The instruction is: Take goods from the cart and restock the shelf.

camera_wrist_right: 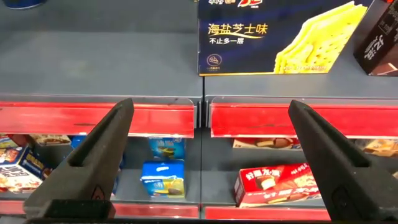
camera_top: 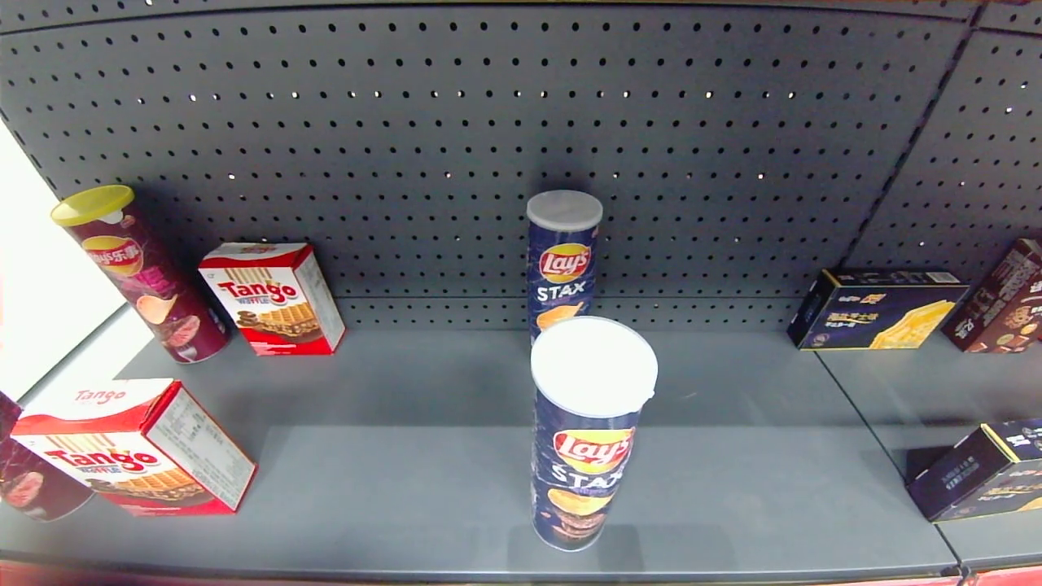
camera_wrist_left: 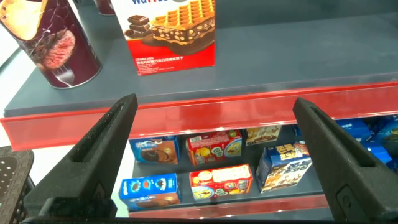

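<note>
On the grey shelf (camera_top: 407, 456) two blue chip cans stand upright in the middle, one at the front (camera_top: 588, 439) and one at the back (camera_top: 562, 264). My left gripper (camera_wrist_left: 214, 104) is open and holds nothing. It hangs in front of the shelf's red front edge (camera_wrist_left: 249, 112), below a red wafer box (camera_wrist_left: 171, 34) and a maroon can (camera_wrist_left: 56, 43). My right gripper (camera_wrist_right: 211, 107) is open too, with nothing in it, facing the red edge (camera_wrist_right: 280, 119) below a dark blue wafer box (camera_wrist_right: 280, 37).
At the left stand a maroon can with a yellow lid (camera_top: 142, 277) and two red wafer boxes (camera_top: 277, 299) (camera_top: 138, 448). Dark blue boxes (camera_top: 879, 309) (camera_top: 977, 472) lie at the right. The lower shelf holds several small packs (camera_wrist_left: 214, 180) (camera_wrist_right: 163, 177). A perforated back panel (camera_top: 488, 122) closes the rear.
</note>
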Robot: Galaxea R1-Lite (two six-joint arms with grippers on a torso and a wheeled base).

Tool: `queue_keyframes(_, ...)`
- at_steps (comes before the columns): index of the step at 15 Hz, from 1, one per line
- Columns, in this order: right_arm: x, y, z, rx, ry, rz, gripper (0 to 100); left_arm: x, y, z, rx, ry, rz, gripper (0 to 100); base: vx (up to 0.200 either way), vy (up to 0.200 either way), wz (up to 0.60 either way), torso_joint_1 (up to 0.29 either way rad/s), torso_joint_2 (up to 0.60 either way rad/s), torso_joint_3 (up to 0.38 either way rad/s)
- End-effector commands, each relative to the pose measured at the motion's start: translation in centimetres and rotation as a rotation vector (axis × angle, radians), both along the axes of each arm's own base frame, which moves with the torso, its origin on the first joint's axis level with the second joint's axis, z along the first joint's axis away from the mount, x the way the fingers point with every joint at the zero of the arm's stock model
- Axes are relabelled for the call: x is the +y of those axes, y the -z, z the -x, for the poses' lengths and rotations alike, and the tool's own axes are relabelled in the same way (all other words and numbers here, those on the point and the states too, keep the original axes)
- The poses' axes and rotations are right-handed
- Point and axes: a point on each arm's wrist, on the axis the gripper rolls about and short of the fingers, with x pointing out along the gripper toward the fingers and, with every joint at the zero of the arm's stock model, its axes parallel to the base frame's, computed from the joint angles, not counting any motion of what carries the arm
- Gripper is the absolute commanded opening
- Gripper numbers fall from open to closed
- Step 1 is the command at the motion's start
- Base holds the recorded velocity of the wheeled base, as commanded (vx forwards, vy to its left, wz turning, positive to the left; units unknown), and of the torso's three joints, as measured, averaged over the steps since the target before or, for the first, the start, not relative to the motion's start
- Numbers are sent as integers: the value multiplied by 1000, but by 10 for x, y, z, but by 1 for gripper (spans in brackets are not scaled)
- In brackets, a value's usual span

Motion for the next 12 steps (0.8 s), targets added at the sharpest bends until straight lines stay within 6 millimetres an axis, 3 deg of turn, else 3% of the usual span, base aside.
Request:
queue_keyframes(1, 0, 0, 0, 0, 0, 0, 100, 0, 0, 0, -1, 0, 0, 100, 0, 0, 0, 0, 0, 0)
queue_keyframes(8, 0, 0, 0, -3, 11, -1, 100, 1, 0, 0, 0, -23, 3, 100, 0, 0, 0, 0, 0, 0)
queue_keyframes(10, 0, 0, 0, -3, 11, -1, 100, 1, 0, 0, 0, -26, 11, 100, -200, 0, 0, 2, 2, 0)
queue_keyframes(12, 0, 0, 0, -3, 10, 0, 100, 1, 0, 0, 1, -26, 22, 100, 0, 0, 0, 0, 0, 0)
